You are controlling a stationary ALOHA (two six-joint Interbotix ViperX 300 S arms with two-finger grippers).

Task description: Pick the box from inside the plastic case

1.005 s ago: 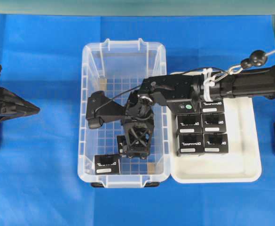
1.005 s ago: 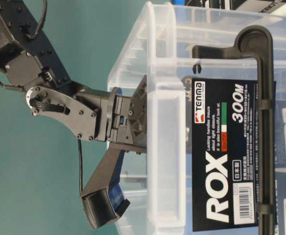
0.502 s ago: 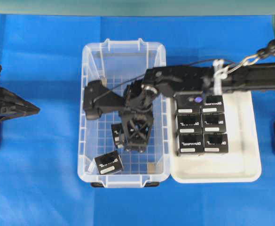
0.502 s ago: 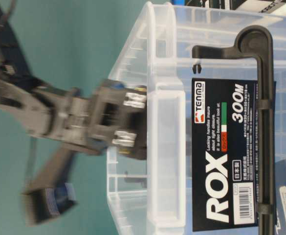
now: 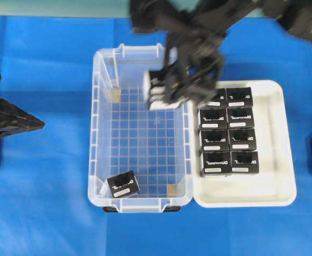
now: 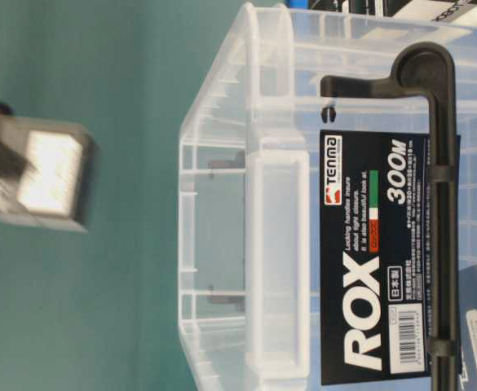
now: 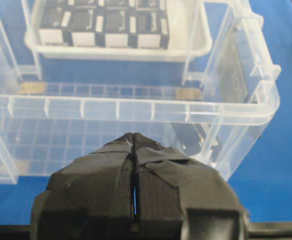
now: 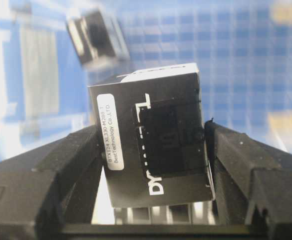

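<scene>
My right gripper (image 5: pixel 183 77), blurred, is raised high over the far right part of the clear plastic case (image 5: pixel 98 133). It is shut on a small black box (image 5: pixel 157 90). In the right wrist view the box (image 8: pixel 153 135) sits between both fingers (image 8: pixel 73 160), with its white label strip to the left. The table-level view shows the box (image 6: pixel 46 175) as a blur in the air beside the case (image 6: pixel 254 244). A second black box (image 5: pixel 123 184) lies at the case's near left corner. My left gripper (image 5: pixel 36 124) is shut and empty at the far left, outside the case (image 7: pixel 136 107).
A shallow white tray (image 5: pixel 276 181) stands right of the case and holds several black boxes (image 5: pixel 229 141) in two columns. Its near part is bare. Blue cloth covers the table. The tray also shows in the left wrist view (image 7: pixel 116 50) beyond the case.
My right gripper has lifted a box from the case floor, rising and moving towards the far side. The box in the near left corner has turned slightly. The left arm has not moved.
</scene>
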